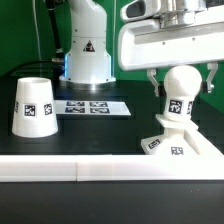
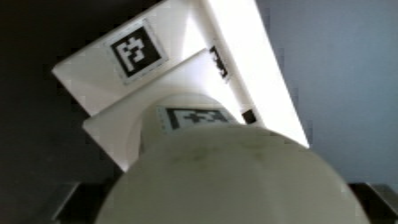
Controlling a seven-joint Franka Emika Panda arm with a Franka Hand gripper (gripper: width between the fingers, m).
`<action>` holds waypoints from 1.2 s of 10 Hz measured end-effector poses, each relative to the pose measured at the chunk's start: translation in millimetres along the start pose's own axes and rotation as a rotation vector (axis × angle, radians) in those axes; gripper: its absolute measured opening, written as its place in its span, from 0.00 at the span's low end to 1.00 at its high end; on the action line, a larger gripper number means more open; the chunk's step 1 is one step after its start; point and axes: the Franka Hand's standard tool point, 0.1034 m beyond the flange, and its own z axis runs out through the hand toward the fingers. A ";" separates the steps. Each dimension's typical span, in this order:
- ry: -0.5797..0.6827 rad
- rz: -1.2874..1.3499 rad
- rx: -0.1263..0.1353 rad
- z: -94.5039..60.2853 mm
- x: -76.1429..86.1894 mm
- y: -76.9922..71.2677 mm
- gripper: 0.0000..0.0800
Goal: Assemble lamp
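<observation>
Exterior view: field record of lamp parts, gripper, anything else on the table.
bulb: upright on the base, exterior view's right
base: on the table, under the bulb
shade: standing apart, wide end down, exterior view's left
gripper: straddles the bulb; grip unclear
marker board: flat, between shade and base
rail: along the near edge

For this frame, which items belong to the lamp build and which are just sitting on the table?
Lamp job:
base
bulb, upright on the base
shade, standing apart at the exterior view's left

Just lying about:
marker board, flat behind the parts
long white rail, across the foreground
</observation>
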 end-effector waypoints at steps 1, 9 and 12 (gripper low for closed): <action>-0.015 0.087 0.009 -0.2 3.3 1.2 0.72; -0.061 0.643 0.037 2.3 6.4 6.6 0.72; -0.063 0.502 0.039 -0.2 5.7 3.9 0.86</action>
